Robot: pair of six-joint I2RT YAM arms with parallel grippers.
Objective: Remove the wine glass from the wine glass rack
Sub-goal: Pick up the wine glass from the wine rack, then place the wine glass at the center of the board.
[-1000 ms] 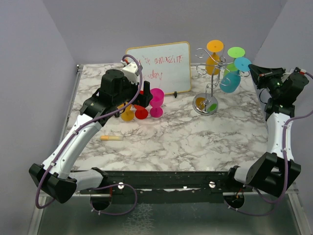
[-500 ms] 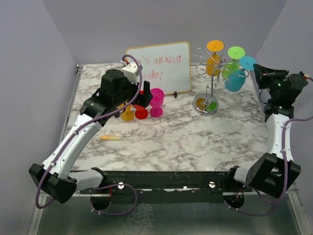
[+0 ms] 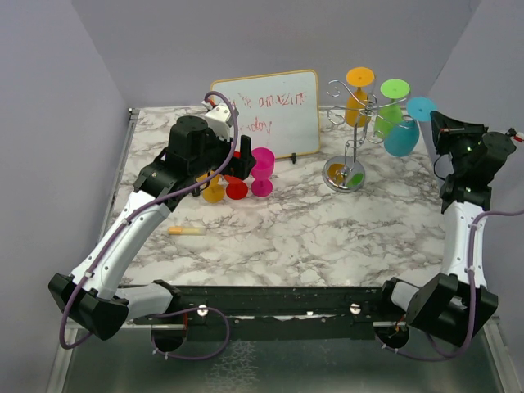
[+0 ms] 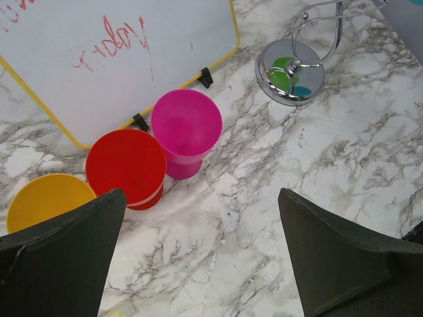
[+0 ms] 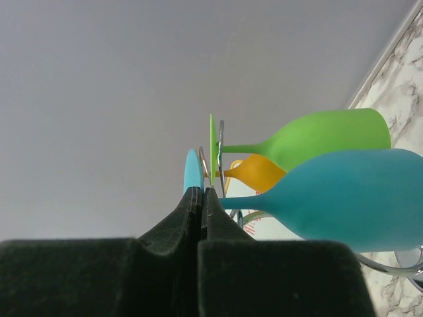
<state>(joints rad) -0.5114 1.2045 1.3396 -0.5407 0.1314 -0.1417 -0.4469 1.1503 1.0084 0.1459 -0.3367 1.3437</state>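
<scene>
My right gripper (image 5: 201, 193) was clamped narrow on the foot of the teal wine glass (image 5: 344, 195), its bowl just ahead and right of my fingertips (image 5: 191, 201), close beside the green glass (image 5: 324, 135) on the wine glass rack (image 3: 344, 174). I judged that so slight a pinch could let the bowl swivel or slip, or strike the green glass

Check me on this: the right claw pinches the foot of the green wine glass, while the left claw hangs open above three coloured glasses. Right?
Not quite. The right gripper is shut on the foot of the teal wine glass; the green wine glass sits clear of it, as the right wrist view shows. The left gripper does hang open above three coloured glasses.
</scene>
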